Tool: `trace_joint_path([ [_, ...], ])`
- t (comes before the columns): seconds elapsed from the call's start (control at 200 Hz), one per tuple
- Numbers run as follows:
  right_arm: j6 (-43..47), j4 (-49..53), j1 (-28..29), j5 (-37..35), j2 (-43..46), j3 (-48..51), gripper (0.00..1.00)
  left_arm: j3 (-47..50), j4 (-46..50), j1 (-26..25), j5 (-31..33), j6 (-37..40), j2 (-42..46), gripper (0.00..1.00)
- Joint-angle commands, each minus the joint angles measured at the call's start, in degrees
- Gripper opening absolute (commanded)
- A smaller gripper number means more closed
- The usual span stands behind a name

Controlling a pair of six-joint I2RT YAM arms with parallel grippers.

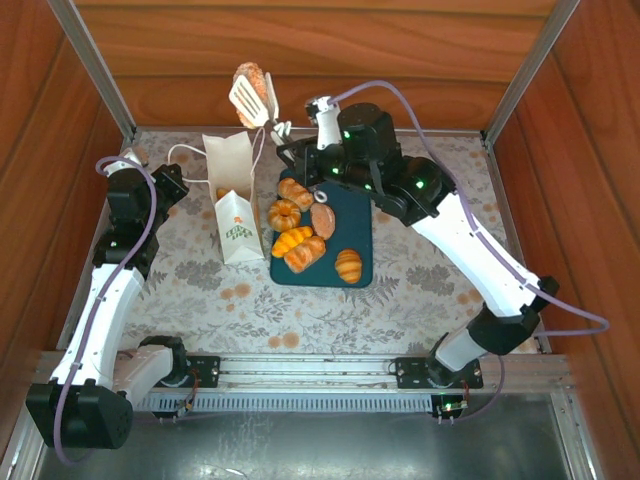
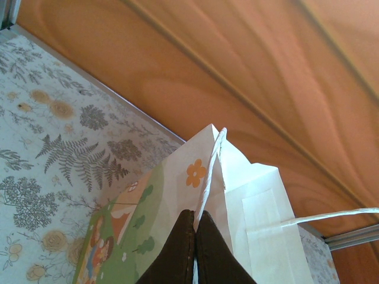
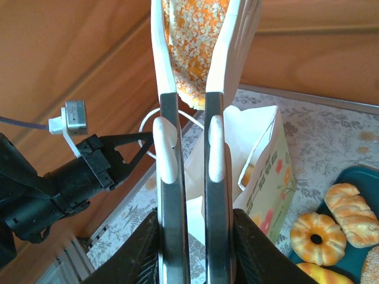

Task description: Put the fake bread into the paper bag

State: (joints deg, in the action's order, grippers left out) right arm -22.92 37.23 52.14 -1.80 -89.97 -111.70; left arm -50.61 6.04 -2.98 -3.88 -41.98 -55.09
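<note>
Top external view gives me the right fingers [image 1: 285,135] clamped on white tongs [image 1: 250,98]. The tongs pinch one speckled orange-brown fake bread [image 1: 250,75], raised beyond the fingertips. My left fingers [image 2: 197,239] are fully closed on the cord handle of the upright white paper bag [image 2: 260,213]. More glossy golden pastries [image 1: 348,265] lie on the teal tray [image 1: 352,228].
</note>
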Motion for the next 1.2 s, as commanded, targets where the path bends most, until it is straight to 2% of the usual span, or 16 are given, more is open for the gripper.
trace_joint_path([
  [0.0, 1.91, -0.94, 1.01, 2.06, -2.12, -3.78, 0.26, -0.38, 0.59, 0.59, -0.25, 0.54, 0.86, 0.0],
  [0.27, 4.45, 4.63, 3.14, 2.69, -10.8, -10.78, 0.26, -0.31, 0.37, 0.59, -0.32, 0.51, 0.77, 0.0],
  [0.545, 4.76, 5.35, 3.05, -0.61, -13.67, -7.86, 0.27, -0.23, 0.46, 0.53, -0.07, 0.59, 1.21, 0.0],
  [0.965, 4.63, 5.94, 3.01, -1.28, -15.71, -5.32, 0.3, -0.14, 0.48, 0.57, 0.04, 0.73, 1.47, 0.0],
  [1.024, 4.58, 6.2, 3.05, -1.28, -15.98, -5.28, 0.33, -0.13, 0.52, 0.58, 0.1, 0.63, 1.53, 0.0],
  [1.134, 4.51, 6.54, 3.01, -1.45, -16.2, -5.15, 0.46, -0.13, 0.51, 0.6, 0.11, 0.6, 1.57, 0.0],
  [1.199, 4.38, 6.54, 3.06, -1.49, -16.23, -5.02, 0.5, -0.13, 0.5, 0.54, 0.14, 0.49, 1.57, 0.0],
])
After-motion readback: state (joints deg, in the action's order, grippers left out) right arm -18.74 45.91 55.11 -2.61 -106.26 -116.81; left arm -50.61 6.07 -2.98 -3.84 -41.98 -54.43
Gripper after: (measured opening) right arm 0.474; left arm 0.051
